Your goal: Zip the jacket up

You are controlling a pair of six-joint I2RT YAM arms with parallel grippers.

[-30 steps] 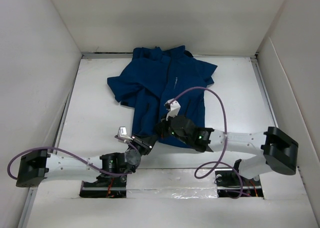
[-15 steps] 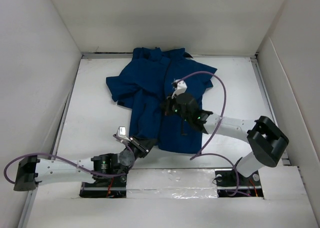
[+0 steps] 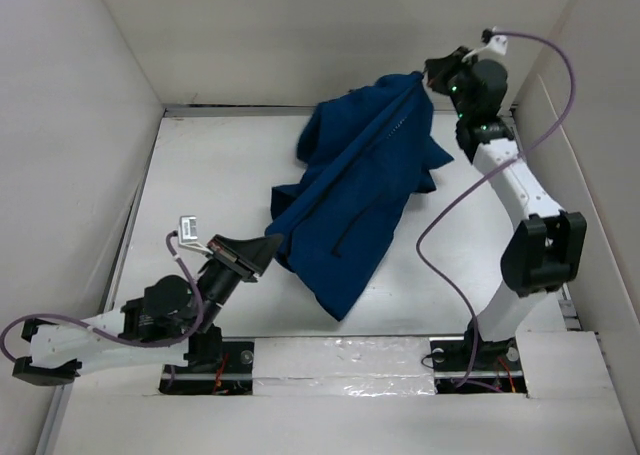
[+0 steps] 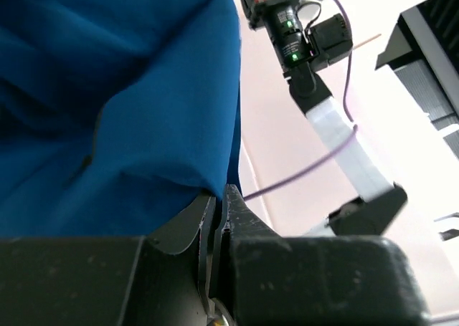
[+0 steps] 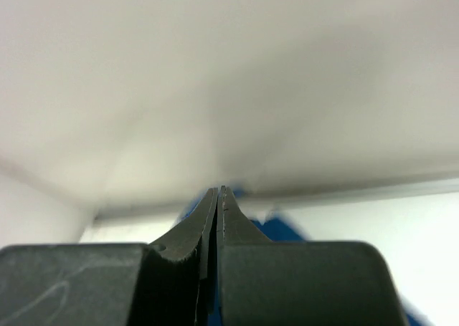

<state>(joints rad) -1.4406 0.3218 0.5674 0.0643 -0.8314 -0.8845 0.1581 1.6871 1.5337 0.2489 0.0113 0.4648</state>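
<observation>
The dark blue jacket (image 3: 360, 185) hangs stretched in the air between my two grippers, running from the lower left to the upper right. My left gripper (image 3: 272, 247) is shut on its lower hem edge; the left wrist view shows the blue fabric (image 4: 129, 89) pinched at the tips of that gripper (image 4: 221, 191). My right gripper (image 3: 428, 76) is raised high near the back wall and shut on the jacket's top end by the zipper line. In the right wrist view the right gripper (image 5: 218, 190) is pressed together with blurred blue cloth (image 5: 283, 229) beside it. The zipper pull is hidden.
White walls (image 3: 90, 95) enclose the table on the left, back and right. The right arm's purple cable (image 3: 440, 215) loops down over the table's right side. The left arm (image 3: 150, 320) is raised at the front left. The jacket's loose lower part drapes onto the table (image 3: 345, 295).
The right gripper has swept from the jacket's middle up to the back right, lifting the jacket off the table. The left gripper has moved left, holding the hem, so the jacket is pulled taut.
</observation>
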